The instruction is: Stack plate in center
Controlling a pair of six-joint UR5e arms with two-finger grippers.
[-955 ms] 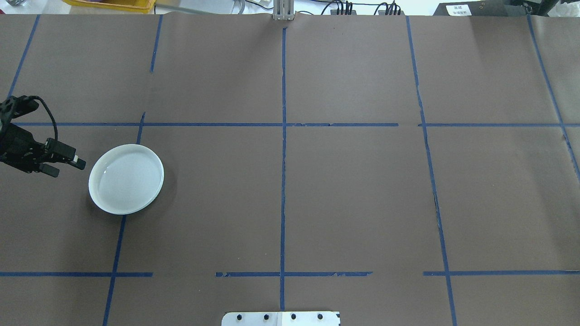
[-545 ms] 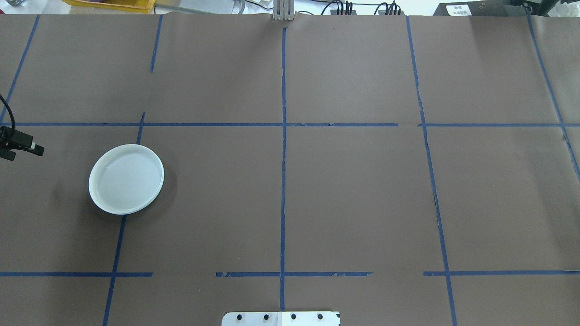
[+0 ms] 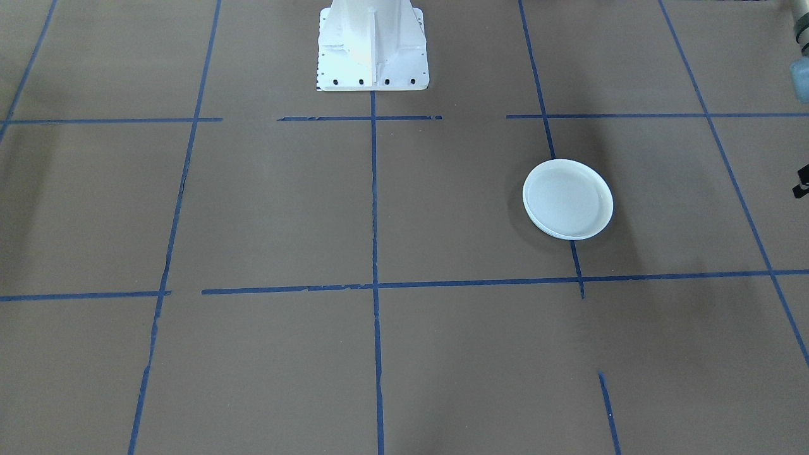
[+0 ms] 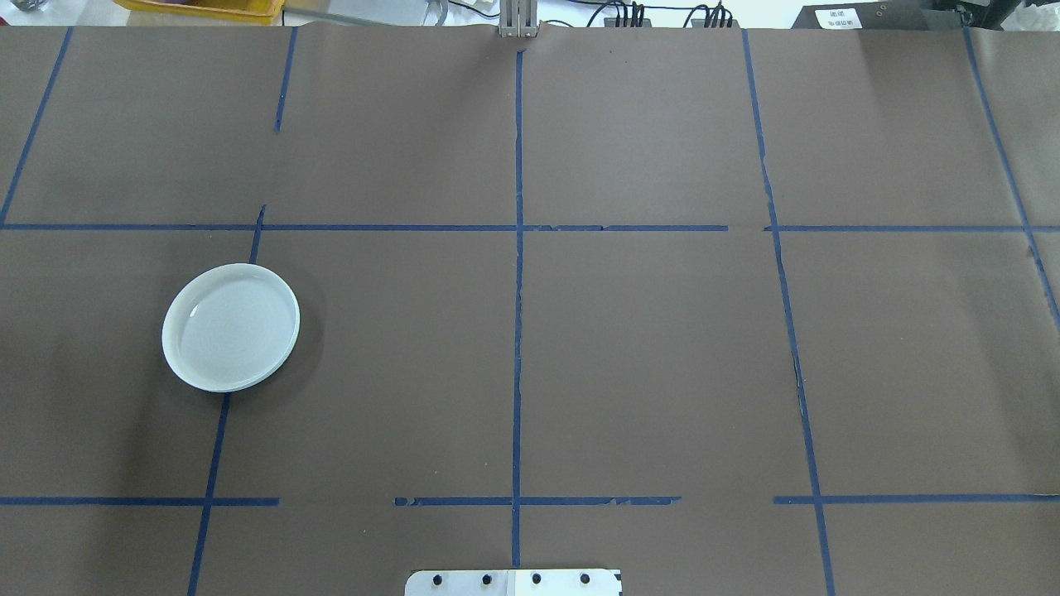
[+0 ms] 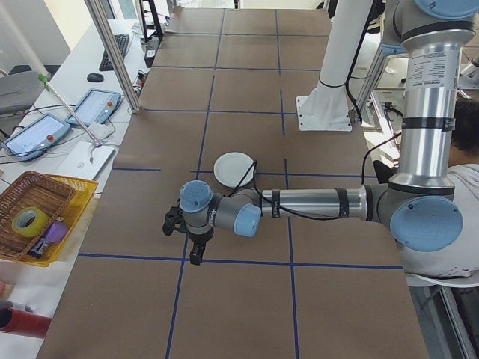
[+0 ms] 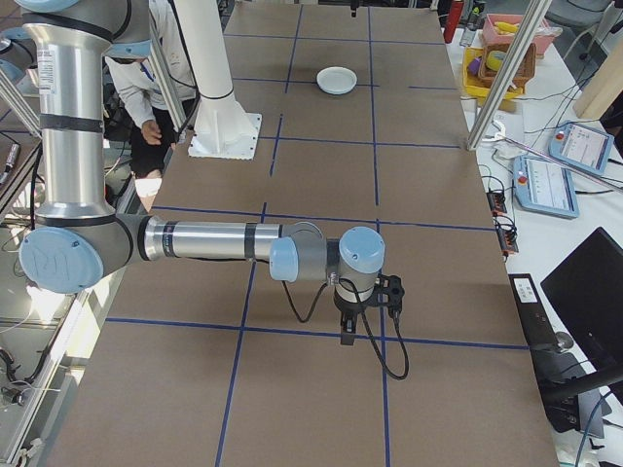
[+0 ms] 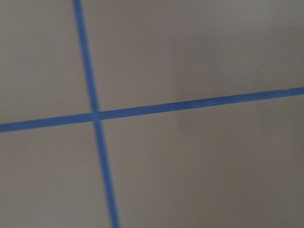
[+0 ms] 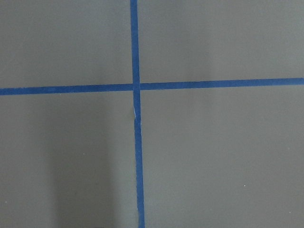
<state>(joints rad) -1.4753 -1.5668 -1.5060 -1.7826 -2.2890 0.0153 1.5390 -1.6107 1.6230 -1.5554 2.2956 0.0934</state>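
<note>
A round pale bluish-white plate [image 4: 230, 327] lies on the brown table on my left side, also seen in the front-facing view as the plate [image 3: 567, 199]. Its near edge shows a doubled rim, as if one plate sits in another. My left gripper [image 5: 196, 256] hangs over a tape line well clear of the plate [image 5: 234, 169], towards the table's left end. Only a dark sliver of it [image 3: 801, 182] reaches the front-facing view's edge. My right gripper [image 6: 348, 336] hangs far from the plate [image 6: 337, 80], over the opposite end. Whether either gripper is open or shut I cannot tell.
Blue tape lines [image 4: 517, 331] divide the brown paper into squares. The white robot base [image 3: 371, 44] stands at the table's robot side. A yellow tray with a basket [image 5: 34, 217] and tablets [image 5: 93, 107] sit beyond the far edge. A seated person [image 6: 156, 88] is behind the base.
My left gripper, close to the plate's left side a second ago, has drawn back leftward and left the overhead view. The plate has not moved.
</note>
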